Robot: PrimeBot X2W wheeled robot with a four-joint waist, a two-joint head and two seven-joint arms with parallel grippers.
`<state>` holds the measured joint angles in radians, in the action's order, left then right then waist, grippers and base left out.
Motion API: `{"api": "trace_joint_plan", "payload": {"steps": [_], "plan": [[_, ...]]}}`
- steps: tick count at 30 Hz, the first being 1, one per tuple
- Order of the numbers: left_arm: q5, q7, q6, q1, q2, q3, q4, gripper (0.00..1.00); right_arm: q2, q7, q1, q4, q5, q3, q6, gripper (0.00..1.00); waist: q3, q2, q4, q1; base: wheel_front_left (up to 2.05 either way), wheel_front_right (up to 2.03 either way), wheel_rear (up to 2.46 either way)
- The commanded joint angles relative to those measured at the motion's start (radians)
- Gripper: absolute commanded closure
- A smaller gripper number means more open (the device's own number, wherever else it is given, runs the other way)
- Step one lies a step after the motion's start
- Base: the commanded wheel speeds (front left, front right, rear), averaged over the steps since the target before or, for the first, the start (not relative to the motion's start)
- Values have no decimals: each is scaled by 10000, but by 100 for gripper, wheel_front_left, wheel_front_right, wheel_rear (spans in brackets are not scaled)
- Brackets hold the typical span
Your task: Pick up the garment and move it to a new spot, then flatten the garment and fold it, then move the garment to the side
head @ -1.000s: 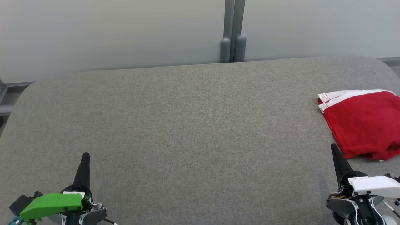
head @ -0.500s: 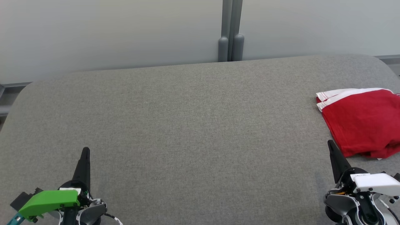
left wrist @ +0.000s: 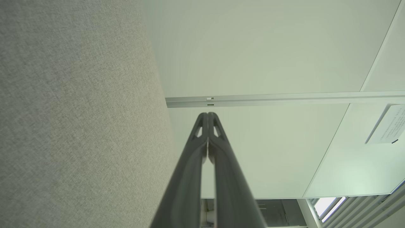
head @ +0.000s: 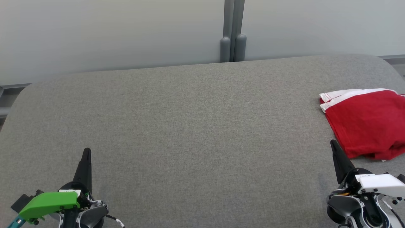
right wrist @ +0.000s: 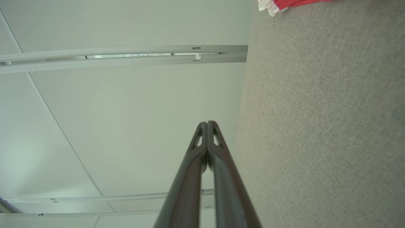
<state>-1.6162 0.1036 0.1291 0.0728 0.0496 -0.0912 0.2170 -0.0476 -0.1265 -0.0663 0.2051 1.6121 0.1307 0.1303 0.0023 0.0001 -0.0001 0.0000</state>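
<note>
Red garment (head: 367, 126) with white trim is folded into a rough slab at the far right of the grey pad (head: 190, 126). It runs off the right edge of the head view, and its near edge is a bit rumpled.

The left gripper (head: 86, 152) is low at the near left over bare pad. Jaws closed, tips together, nothing held, well apart from the garment.

The right gripper (head: 333, 144) is low at the near right, jaws closed too, empty. Its tip is just beside the garment's near-left corner, not touching.

Right wrist view: fingers (right wrist: 190, 177) pressed tight, pad on one side, a scrap of white trim at the top edge.

Left wrist view: same closed pair, with pad on one side and pale panels (left wrist: 269, 47) beyond.

A grey post (head: 233, 31) joins the panels behind the pad.
</note>
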Motion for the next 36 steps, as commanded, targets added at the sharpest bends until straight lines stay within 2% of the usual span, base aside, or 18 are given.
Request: {"api": "trace_joint_plan", "payload": {"steps": [1,36], "plan": [[-18,5,28,152,-1,-19,-33,100,-50,-29,-68,19,72,-3,7,100,0,-1,1,0,0,0,0],[-25,-2,28,150,-2,-10,-33,100,-50,-28,-68,18,73,-5,7,100,0,-1,1,0,0,0,0]]}}
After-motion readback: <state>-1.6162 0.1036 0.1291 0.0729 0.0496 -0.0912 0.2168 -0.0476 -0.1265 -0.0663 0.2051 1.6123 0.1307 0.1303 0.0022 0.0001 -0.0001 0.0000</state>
